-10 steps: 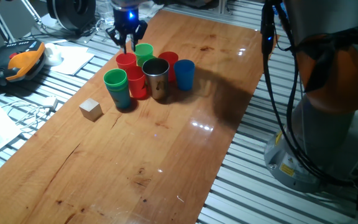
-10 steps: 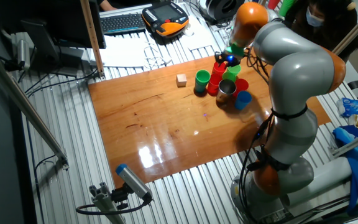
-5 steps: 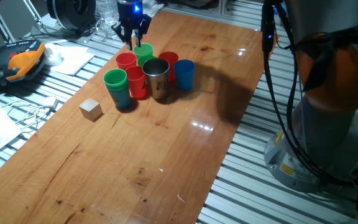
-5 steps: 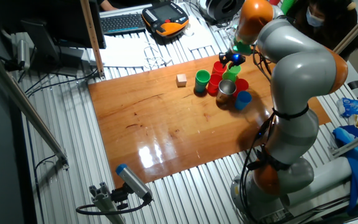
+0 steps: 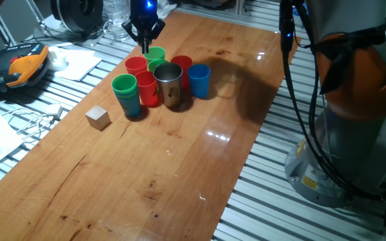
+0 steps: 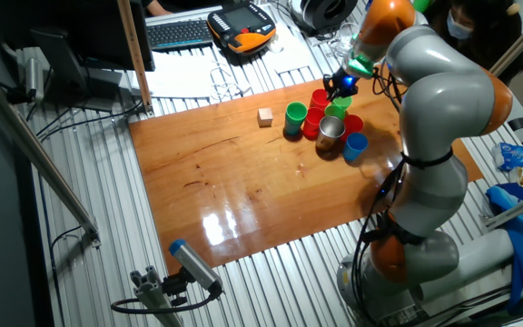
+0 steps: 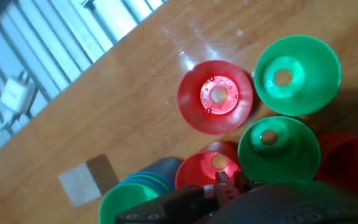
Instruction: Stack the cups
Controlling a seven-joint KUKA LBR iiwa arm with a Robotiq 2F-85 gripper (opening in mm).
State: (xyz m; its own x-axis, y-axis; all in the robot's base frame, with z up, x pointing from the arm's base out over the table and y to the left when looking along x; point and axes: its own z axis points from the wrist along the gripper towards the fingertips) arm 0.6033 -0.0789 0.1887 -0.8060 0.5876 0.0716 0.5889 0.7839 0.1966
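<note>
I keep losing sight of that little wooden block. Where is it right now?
In one fixed view the small wooden cube sits alone on the wooden table, left of the cup cluster, nearest the green plastic cup; it touches nothing.

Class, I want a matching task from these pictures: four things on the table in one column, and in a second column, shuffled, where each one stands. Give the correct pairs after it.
Things
1. steel cup
2. blue cup
3. wooden cube
4. gripper

Places
A. alone on the wood, apart from the cluster
B. above the far edge of the cluster
C. at the cluster's end nearest the robot base
D. in the cluster, between a red cup and the blue one

Pairs: 1-D, 2-C, 3-A, 4-B
</note>
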